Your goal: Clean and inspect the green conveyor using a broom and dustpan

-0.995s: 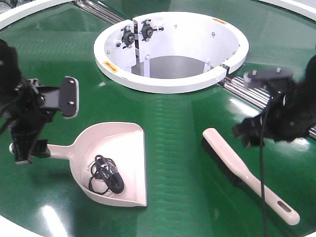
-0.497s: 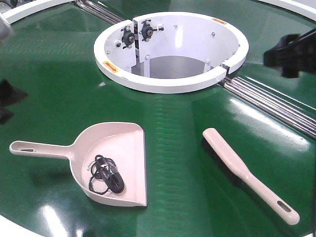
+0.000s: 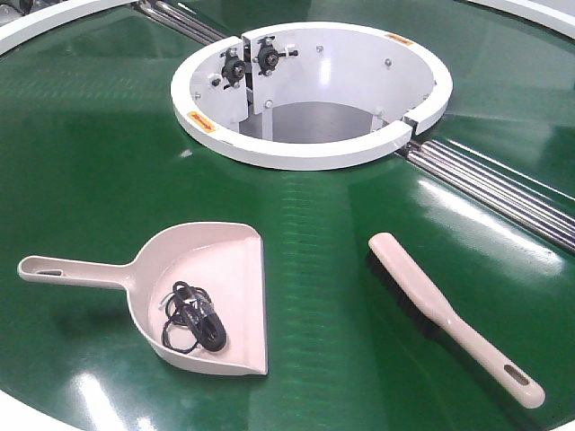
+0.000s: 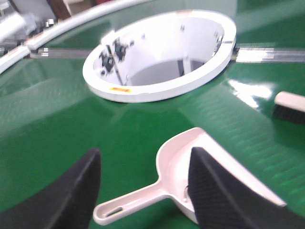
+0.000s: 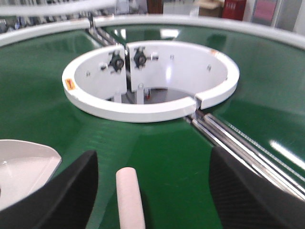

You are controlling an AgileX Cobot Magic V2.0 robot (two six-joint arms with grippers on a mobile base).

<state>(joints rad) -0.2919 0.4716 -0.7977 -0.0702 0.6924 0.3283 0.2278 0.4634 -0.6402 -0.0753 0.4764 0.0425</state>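
Two pale beige-pink tools, dustpan [image 3: 202, 296] and broom [image 3: 449, 316], lie apart.

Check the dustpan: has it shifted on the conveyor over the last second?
No. The dustpan lies at the same spot relative to the white ring-shaped opening wall.

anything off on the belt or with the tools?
One oddity: a coiled black cable lies inside the dustpan tray. The broom lies flat to its right, apart from it. The green conveyor shows only glare, no spill or damage.
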